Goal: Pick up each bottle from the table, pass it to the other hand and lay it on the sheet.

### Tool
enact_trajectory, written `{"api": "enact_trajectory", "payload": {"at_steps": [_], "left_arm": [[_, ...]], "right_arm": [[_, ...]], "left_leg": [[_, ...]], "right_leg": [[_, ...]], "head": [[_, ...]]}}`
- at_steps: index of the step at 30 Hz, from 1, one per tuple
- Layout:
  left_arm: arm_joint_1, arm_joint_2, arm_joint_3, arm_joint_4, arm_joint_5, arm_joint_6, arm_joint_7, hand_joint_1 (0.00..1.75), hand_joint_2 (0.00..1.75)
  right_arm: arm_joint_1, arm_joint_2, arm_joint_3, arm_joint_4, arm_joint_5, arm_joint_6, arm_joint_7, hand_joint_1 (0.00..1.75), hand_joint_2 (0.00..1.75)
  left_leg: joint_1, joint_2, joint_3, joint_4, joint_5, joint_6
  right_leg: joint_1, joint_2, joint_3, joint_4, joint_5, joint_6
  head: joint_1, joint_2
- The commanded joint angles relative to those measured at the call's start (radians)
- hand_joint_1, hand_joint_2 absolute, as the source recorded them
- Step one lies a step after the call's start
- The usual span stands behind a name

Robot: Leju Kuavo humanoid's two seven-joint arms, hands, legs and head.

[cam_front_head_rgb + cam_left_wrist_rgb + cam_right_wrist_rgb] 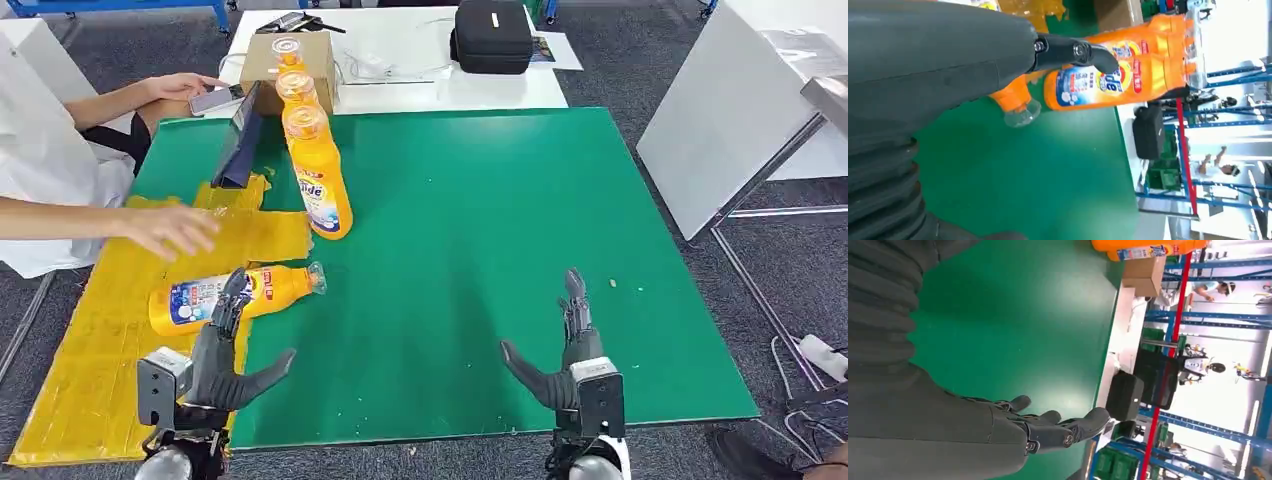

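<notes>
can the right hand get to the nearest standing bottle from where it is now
Probably yes: the right hand is open, and bare green table lies between it and the standing bottle. It is a long reach across, though.

The left hand and right hand have dark grey, slender fingers with small silver screws, grey ribbed wrist covers and boxy silver-grey wrist housings.

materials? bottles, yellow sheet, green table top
Bottles, e.g. the lying bottle: likely glossy orange plastic, clear cap, printed label; highlights show on the upright bottle.
Yellow sheet: looks like thin plastic film or foil, crinkled and shiny.
Green table top: smooth, semi-matte, soft glare; possibly a mat or laminate, can't tell.
</notes>
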Motion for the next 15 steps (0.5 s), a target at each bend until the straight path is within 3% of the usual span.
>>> {"api": "enact_trajectory", "payload": {"at_steps": [1,15], "left_arm": [[-0.020,0.029,-0.037,0.041,-0.007,0.004,0.006,0.00,1.75],[-0.017,0.032,-0.034,0.045,-0.021,0.009,0.008,0.00,1.75]], "right_arm": [[-0.024,-0.023,0.027,0.027,0.042,-0.028,0.015,0.00,1.75],[-0.024,-0.028,0.020,0.026,0.054,-0.033,0.017,0.00,1.75]], "left_leg": [[0.002,0.000,0.006,0.000,-0.003,-0.002],[0.002,0.000,0.006,0.000,-0.003,-0.002]], "right_leg": [[0.001,0.003,0.006,-0.001,-0.002,-0.003],[0.002,0.003,0.007,-0.001,-0.002,-0.003]], "head": [[0.000,0.000],[0.000,0.000]]}}
